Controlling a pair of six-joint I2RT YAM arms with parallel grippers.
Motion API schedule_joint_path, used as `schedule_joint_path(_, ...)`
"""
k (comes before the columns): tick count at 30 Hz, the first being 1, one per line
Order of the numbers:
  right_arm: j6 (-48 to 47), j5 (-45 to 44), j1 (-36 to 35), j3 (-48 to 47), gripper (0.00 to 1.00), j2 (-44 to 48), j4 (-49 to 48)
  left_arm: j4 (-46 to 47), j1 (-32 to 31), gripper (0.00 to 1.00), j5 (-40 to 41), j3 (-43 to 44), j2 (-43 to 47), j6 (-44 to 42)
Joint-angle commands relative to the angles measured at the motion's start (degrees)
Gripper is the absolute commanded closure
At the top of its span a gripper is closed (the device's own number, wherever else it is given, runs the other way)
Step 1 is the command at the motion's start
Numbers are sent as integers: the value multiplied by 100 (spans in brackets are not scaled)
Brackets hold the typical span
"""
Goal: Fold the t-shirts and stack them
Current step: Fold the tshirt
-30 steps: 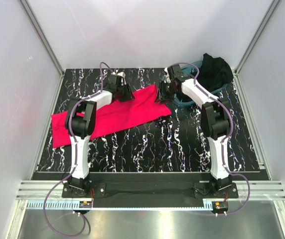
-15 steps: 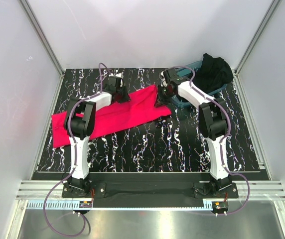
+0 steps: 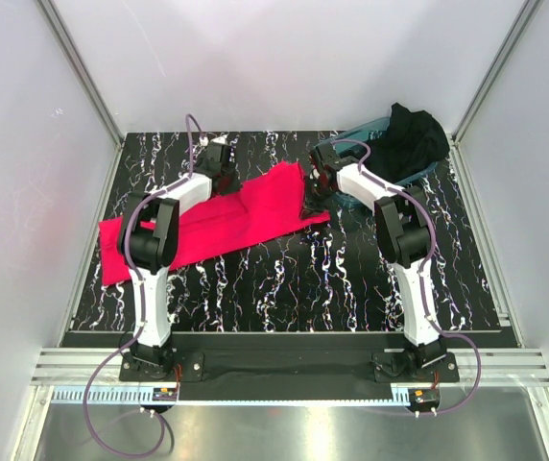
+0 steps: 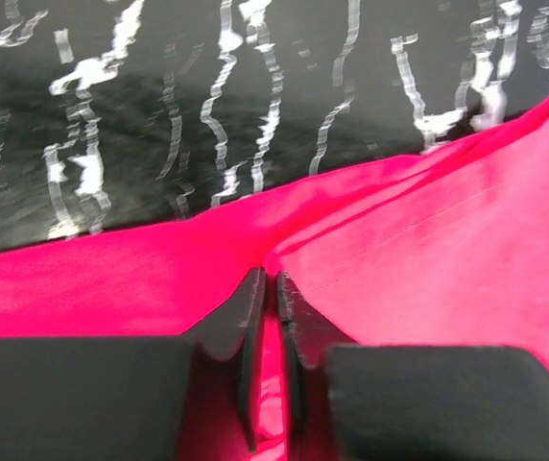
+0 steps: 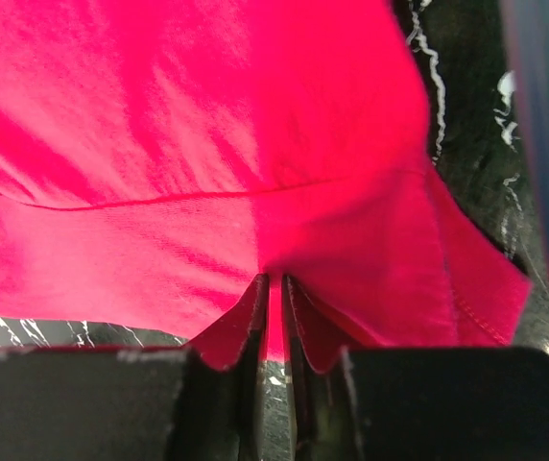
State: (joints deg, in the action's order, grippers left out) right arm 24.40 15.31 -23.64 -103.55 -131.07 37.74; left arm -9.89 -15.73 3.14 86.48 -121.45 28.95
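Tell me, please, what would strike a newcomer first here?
The bright pinkish-red t-shirt lies across the black marbled table, pinched by the left gripper at its far edge and the right gripper at its right end. A black t-shirt is heaped in the teal tub, far right.

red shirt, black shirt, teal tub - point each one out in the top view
red shirt (image 3: 255,206): top external view, middle of the spread cloth
black shirt (image 3: 414,139): top external view, top of the bunched heap
teal tub (image 3: 363,131): top external view, far left rim
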Motion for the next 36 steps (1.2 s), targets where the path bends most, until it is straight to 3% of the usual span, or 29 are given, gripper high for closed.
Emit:
schedule_joint_path(1, -85, -248, -18, -288, 83, 125, 181, -389, 17, 82, 678, 605, 139, -82)
schedule_joint_path(4, -129, -283, -9, -499, 80, 352, 400, -1040, 8, 74, 968, 809, 200, -213)
schedule_joint_path(5, -138, -283, -9, -595, 78, 423, 514, -1093, -1, 60, 1039, 670, 305, -293)
schedule_joint_path(6, -181, -300, -18, -788, 66, 502, 759, -1085, -27, 50, 1127, 547, 628, -372)
schedule_joint_path(7, -216, -327, -27, -859, 60, 721, 883, -1042, -36, 28, 1197, 415, 796, -573)
schedule_joint_path(8, -234, -379, -18, -947, 56, 827, 1024, -989, -53, 20, 1155, 266, 955, -723)
schedule_joint_path(9, -260, -397, -18, -931, 48, 1107, 1260, -962, -79, 20, 989, 108, 1243, -881)
schedule_joint_path(12, -357, -476, -18, -694, 39, 1547, 1718, -805, -325, 19, 270, -165, 1579, -1881)
schedule_joint_path(16, -533, -731, -27, -360, 34, 2486, 2386, -980, -896, 21, -93, -438, 1650, -3831)
schedule_joint_path(19, -542, -907, -27, -87, 30, 3180, 2747, -883, -1046, 23, -805, -667, 1660, -4596)
schedule_joint_path(22, -384, -899, -18, 308, 28, 3824, 2897, -1234, -1152, 23, -938, -100, 1108, -4994)
schedule_joint_path(27, -147, -775, -9, 1152, 27, 4772, 2862, -2297, -1161, 29, -929, 1624, -463, -4865)
schedule_joint_path(36, -199, -749, 0, 1504, 25, 4960, 2467, -2912, -863, 29, -1683, 2749, -1617, -4135)
